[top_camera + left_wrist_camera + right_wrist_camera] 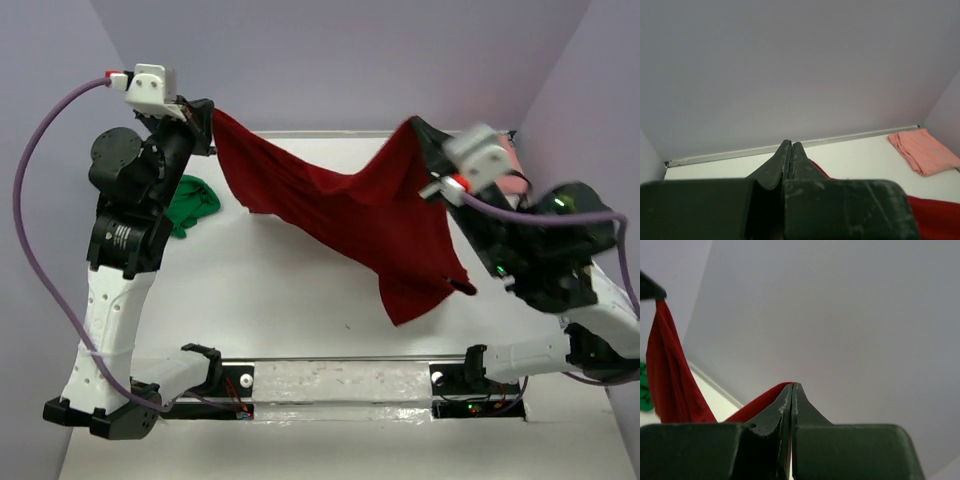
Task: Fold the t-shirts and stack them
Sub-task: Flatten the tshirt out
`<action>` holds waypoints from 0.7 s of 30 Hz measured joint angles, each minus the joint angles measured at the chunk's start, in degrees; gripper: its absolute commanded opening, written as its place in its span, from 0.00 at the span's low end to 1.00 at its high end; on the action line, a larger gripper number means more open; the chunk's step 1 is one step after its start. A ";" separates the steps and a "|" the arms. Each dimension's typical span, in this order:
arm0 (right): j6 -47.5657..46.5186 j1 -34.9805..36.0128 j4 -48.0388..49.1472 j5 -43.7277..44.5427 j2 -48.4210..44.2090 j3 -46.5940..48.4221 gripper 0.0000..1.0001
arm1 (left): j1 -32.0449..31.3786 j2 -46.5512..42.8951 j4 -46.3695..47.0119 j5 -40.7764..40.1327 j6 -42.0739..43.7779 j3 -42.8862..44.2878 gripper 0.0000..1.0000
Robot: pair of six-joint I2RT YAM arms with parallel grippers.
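While pinching the dark red t-shirt at two points, with the fingers of the left gripper and the right gripper pressed together on the cloth, holding it aloft over the table. Spanning left to right between the grippers along its long axis, sagging mid-span and trailing lowest beside the right arm; probably calling for lowering both ends evenly. Leaving the bright green t-shirt lying beside the left arm and the salmon pink t-shirt behind the right gripper.
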 measured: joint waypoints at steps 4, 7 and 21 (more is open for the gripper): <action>11.15 -17.18 -10.19 -14.34 7.13 1.62 0.00 | -0.04 -5.40 0.68 -0.13 0.04 -1.27 0.00; 18.69 -32.11 -15.08 -21.73 13.25 1.99 0.00 | -0.33 -6.71 1.01 -0.48 0.24 -1.31 0.00; 27.32 -51.71 -23.21 -17.99 19.93 16.39 0.00 | -2.67 0.74 -0.57 -7.78 3.19 1.57 0.00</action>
